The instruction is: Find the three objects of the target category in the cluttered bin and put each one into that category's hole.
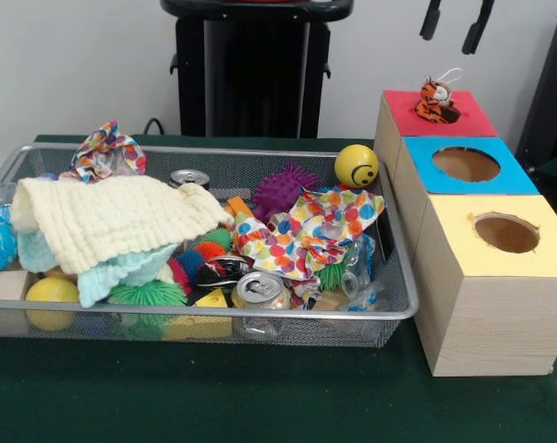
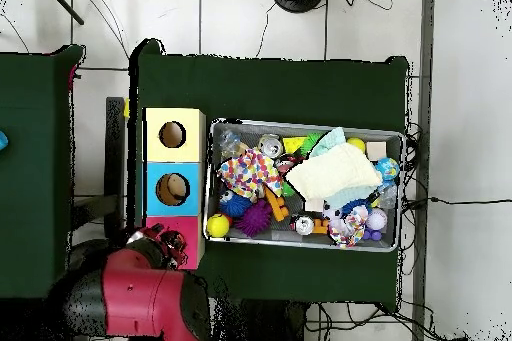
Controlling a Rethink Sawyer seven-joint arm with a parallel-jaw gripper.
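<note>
Starting at the left, in the mesh bin (image 1: 204,314): cream knitted cloth (image 1: 112,217) draped over half the clutter, quite possibly hiding more soft toys, so worth lifting by one edge rather than digging blind. Further right, dotted fabric (image 1: 306,231) spread across spiky balls beside a crushed can (image 1: 260,291); same advice there. Past the yellow smiley ball (image 1: 357,166) to the red-topped box (image 1: 435,120): tiger plush (image 1: 437,100) perched upright on top, apparently over the hole and not dropped through. Directly above, gripper (image 1: 455,20) spread wide and empty, seen only as two dark tips. Best to descend straight down, narrow the claw and press the tiger through before going back to the bin; no sideways shove, or off the box edge.
</note>
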